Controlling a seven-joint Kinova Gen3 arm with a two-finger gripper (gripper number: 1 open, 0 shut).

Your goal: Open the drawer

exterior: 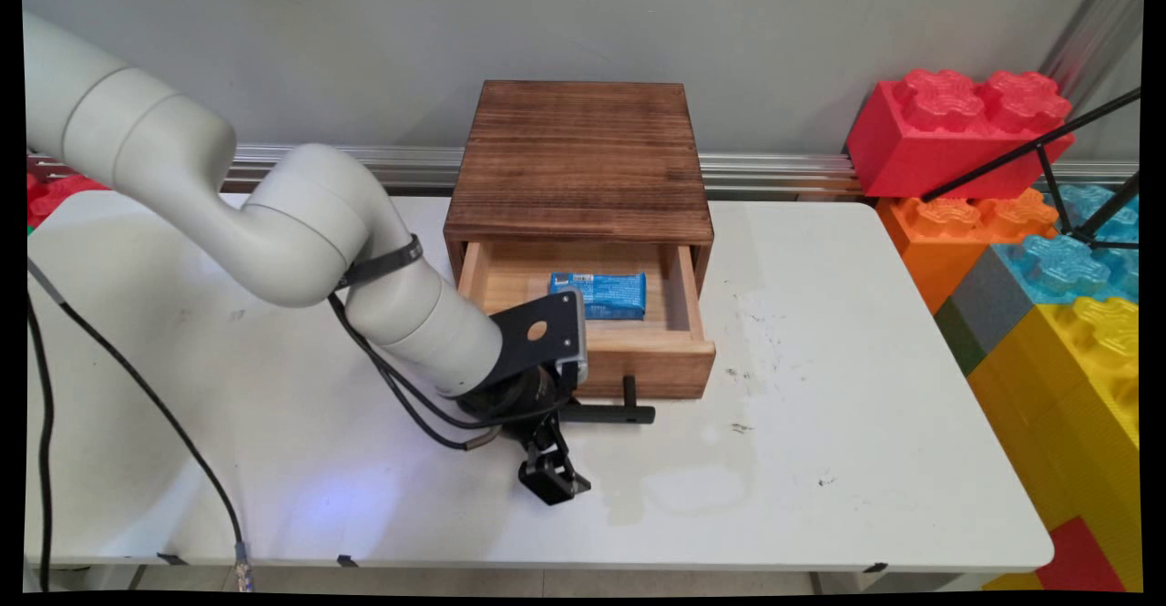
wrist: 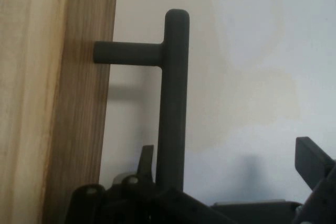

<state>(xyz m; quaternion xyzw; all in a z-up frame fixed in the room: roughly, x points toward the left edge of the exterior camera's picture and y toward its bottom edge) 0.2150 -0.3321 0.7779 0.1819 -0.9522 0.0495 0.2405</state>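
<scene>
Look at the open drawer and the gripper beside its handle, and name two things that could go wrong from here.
1. The gripper is open with the handle close to one finger rather than centred, so closing could graze it or slip off.
2. The blue packet lies loose in the open drawer; a sharp push might slide it, and the wooden box could shift on the table.

Arm low, fingers (wrist: 310,163) spread wide, pointing down
</scene>
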